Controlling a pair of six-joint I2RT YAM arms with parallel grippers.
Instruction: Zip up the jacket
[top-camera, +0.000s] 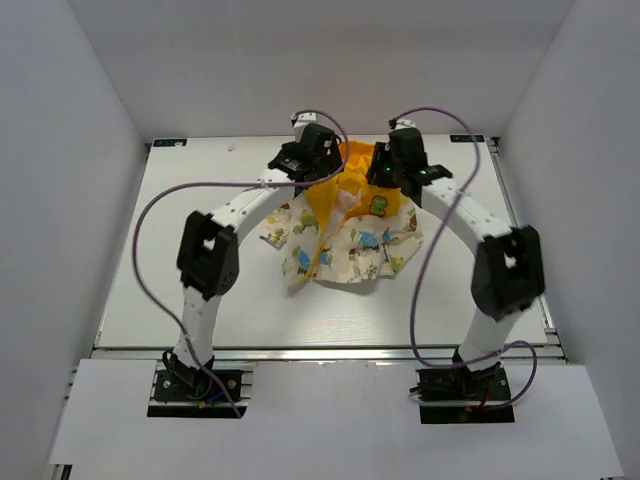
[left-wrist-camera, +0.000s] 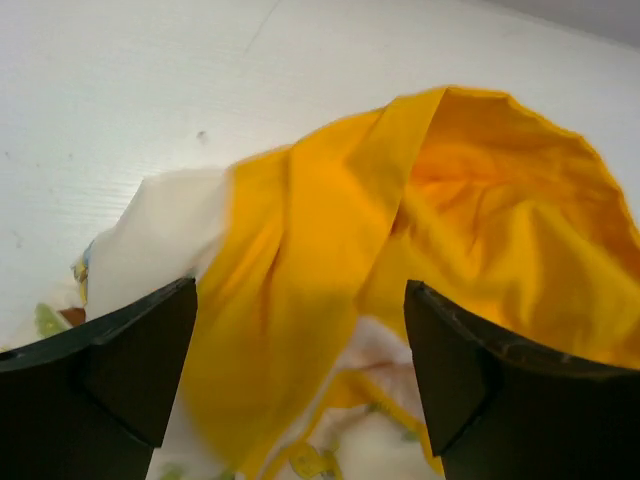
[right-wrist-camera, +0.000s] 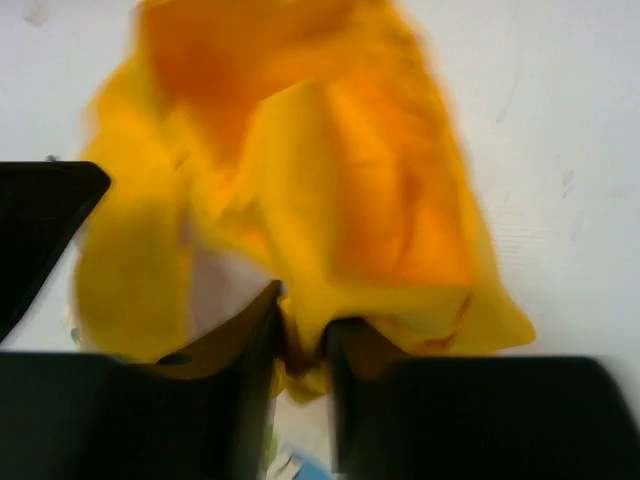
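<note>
Opening its fingers on yellow lining at the far end of the jacket (top-camera: 350, 245), the right gripper (right-wrist-camera: 303, 345) likely releases the collar; the left gripper (left-wrist-camera: 300, 370) straddles that fabric, fingers apart; the jacket lies crumpled mid-way across the table (top-camera: 300, 320).

Bright even light, soft shadows; jacket (right-wrist-camera: 320, 180) blurred in right wrist view, perhaps motion.
</note>
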